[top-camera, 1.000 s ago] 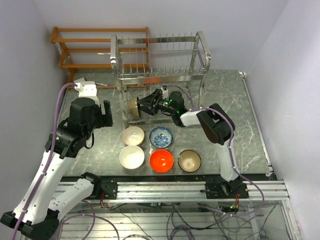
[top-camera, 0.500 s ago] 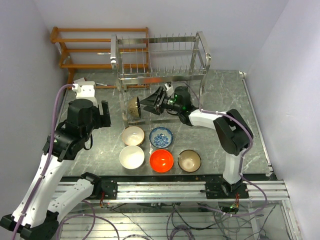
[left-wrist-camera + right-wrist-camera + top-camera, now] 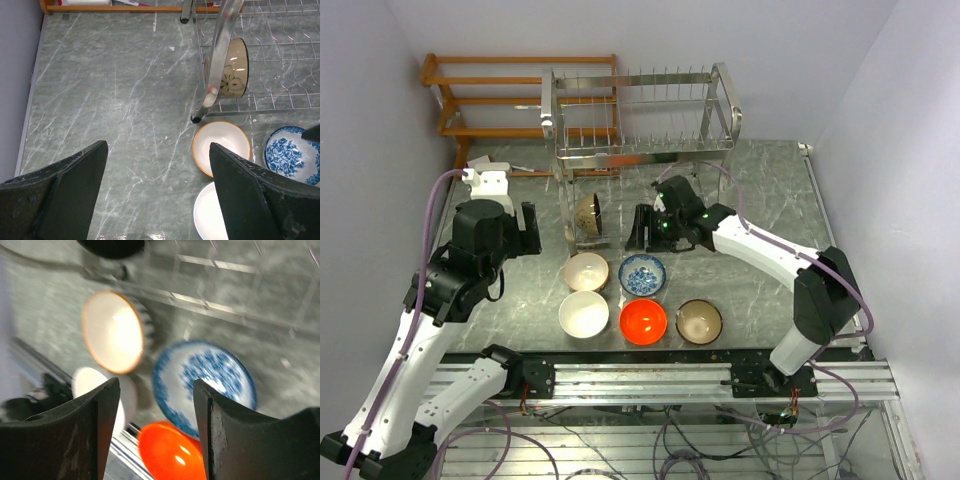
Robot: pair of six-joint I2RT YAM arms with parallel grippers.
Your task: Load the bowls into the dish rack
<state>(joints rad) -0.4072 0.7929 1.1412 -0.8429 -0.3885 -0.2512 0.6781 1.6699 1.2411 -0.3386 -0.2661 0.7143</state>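
Lowest in the top view, three bowls sit in a row on the table: white bowl, red bowl, olive bowl. Just above them are the cream bowl and the blue bowl, side by side and upright.

The right gripper hangs at the center of the frame, just past the blue bowl's far rim and in front of the rack's lower tier. Its jaws stand apart with nothing between them. In its wrist view the blue bowl lies below the gap, the cream bowl up and to the left, the red one at the bottom edge.

The left gripper is at left of center, over bare table left of the cream bowl, jaws spread wide and empty.

Farther back, the rack holds the dark bowl, standing on edge at the left end of the lower tier. The orange shelf is in the upper left.
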